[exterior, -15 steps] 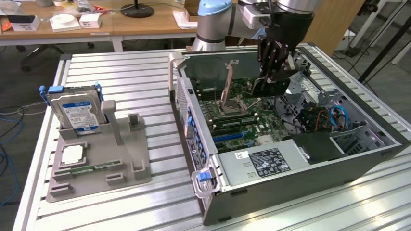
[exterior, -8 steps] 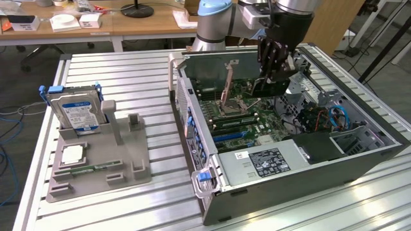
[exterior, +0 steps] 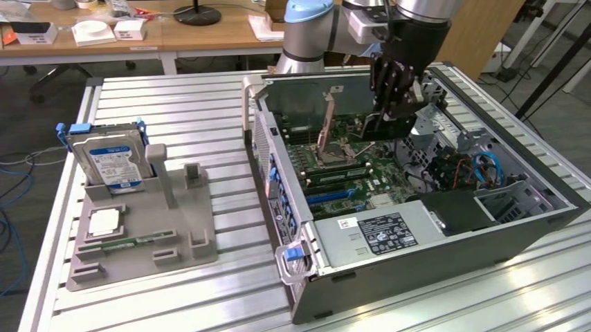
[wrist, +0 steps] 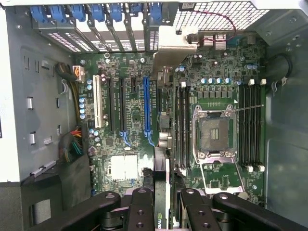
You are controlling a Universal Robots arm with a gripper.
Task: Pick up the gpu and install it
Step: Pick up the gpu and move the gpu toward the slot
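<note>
Pincer (exterior: 392, 111) clenched on the gpu (exterior: 386, 128), card edge-down over the one open case (exterior: 517, 228), clear of its walls, above the motherboard's (wrist: 134, 120) one long blue slot (wrist: 146, 106). One hard drive (exterior: 109, 160) stands at nine o'clock on the desk (exterior: 185, 111).

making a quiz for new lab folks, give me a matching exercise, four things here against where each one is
1. thin dark green gpu card
2. silver hard drive with blue-white label
3. narrow green memory stick
4. long blue motherboard slot

A. resting low in the grey plastic holder
B. empty, inside the open grey computer case
C. gripped by the tool, above the motherboard
D. standing upright in the holder

Pairs: 1-C, 2-D, 3-A, 4-B
</note>
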